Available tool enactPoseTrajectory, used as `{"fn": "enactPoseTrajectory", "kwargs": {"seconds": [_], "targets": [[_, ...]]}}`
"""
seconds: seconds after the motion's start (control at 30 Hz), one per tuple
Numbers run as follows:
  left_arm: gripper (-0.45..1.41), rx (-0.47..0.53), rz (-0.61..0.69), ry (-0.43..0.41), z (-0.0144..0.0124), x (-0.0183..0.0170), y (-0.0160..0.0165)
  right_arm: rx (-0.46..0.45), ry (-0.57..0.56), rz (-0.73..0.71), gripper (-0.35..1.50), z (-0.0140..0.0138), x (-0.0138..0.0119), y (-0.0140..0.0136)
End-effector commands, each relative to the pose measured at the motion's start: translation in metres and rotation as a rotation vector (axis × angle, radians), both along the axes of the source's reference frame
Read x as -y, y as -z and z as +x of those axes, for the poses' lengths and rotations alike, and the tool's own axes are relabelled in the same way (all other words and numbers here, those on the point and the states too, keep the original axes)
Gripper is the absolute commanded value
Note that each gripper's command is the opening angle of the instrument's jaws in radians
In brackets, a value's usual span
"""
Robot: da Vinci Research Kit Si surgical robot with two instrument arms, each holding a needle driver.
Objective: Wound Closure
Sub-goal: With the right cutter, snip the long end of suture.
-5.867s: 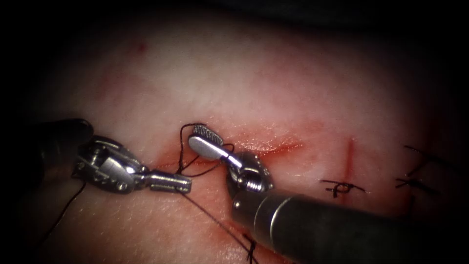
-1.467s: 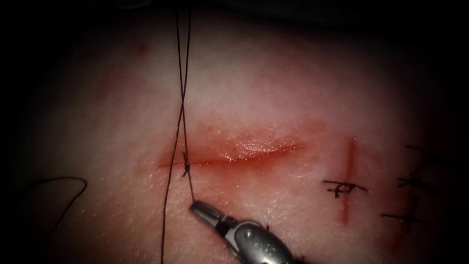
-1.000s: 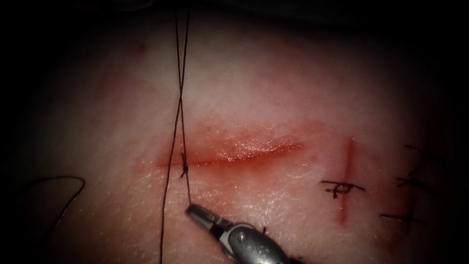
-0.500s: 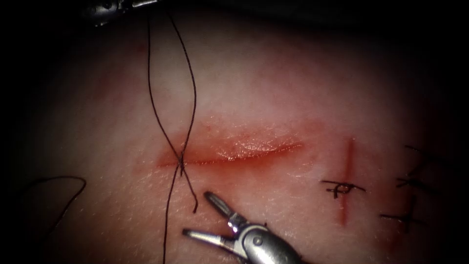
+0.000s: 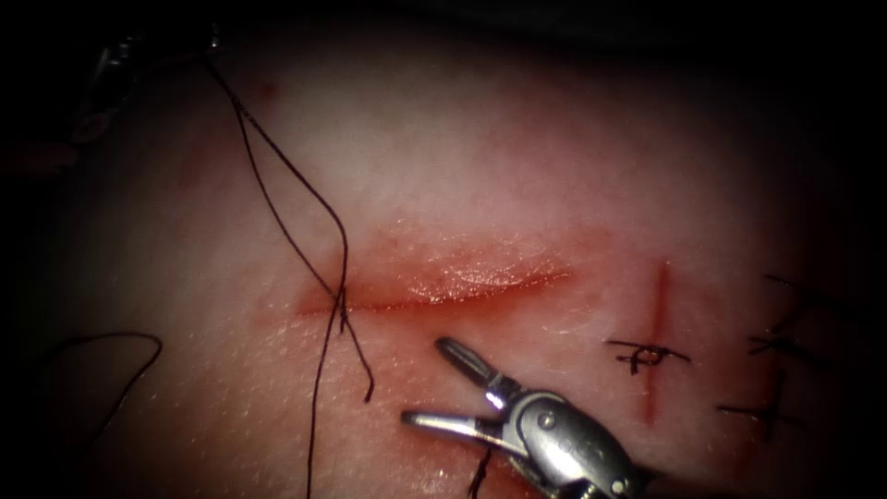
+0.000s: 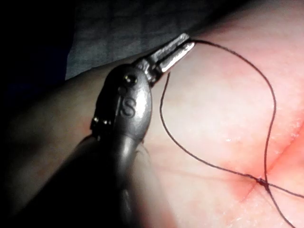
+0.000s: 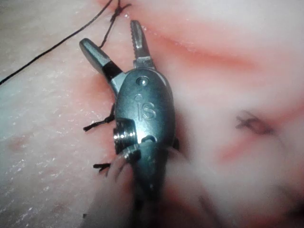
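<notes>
The cut (image 5: pixel 443 291) runs across the tissue (image 5: pixel 517 166). A knot (image 5: pixel 341 302) in black thread sits at the cut's left end. My right tool (image 5: pixel 427 382) lies just below the cut with its jaws open and holds nothing (image 7: pixel 111 35). The thread's short tail (image 5: pixel 368 388) lies loose to the left of those jaws. Two slack strands (image 5: pixel 277 176) rise from the knot to the far upper left, where my left tool (image 6: pixel 183 45) is shut on the thread. Another strand (image 5: pixel 314 416) drops from the knot toward the near edge.
Finished stitches with cut thread ends (image 5: pixel 647 353) cross a red line right of the cut, with more (image 5: pixel 776 346) further right. Cut thread ends (image 7: pixel 97 124) lie beside the right tool's wrist. A loose thread loop (image 5: pixel 102 356) lies at the far left.
The right tool let go of the short thread tail, opened and drew off to the right. The left tool swung from the top toward the upper left, and the taut strands went slack.
</notes>
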State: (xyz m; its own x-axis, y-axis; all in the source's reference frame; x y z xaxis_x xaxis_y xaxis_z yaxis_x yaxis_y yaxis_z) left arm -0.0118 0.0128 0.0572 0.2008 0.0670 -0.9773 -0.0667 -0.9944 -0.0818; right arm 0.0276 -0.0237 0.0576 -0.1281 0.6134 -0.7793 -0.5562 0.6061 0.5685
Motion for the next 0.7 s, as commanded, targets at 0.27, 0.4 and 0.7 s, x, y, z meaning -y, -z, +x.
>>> {"fn": "enactPoseTrajectory", "kwargs": {"seconds": [0.27,0.4,0.7], "targets": [[-0.45,0.045,-0.004,-0.111,-0.0004,0.0021,0.004,0.008,0.029,0.002,0.76,0.0012,-0.0033,-0.0014],[-0.45,0.048,-0.006,-0.128,-0.0004,0.0031,0.0055,0.008,0.068,0.012,0.69,0.0027,-0.0045,-0.0019],[-0.45,0.046,0.0,-0.157,-0.0007,0.0049,0.0096,0.023,0.109,-0.006,0.59,0.0057,-0.0054,-0.0032]]}}
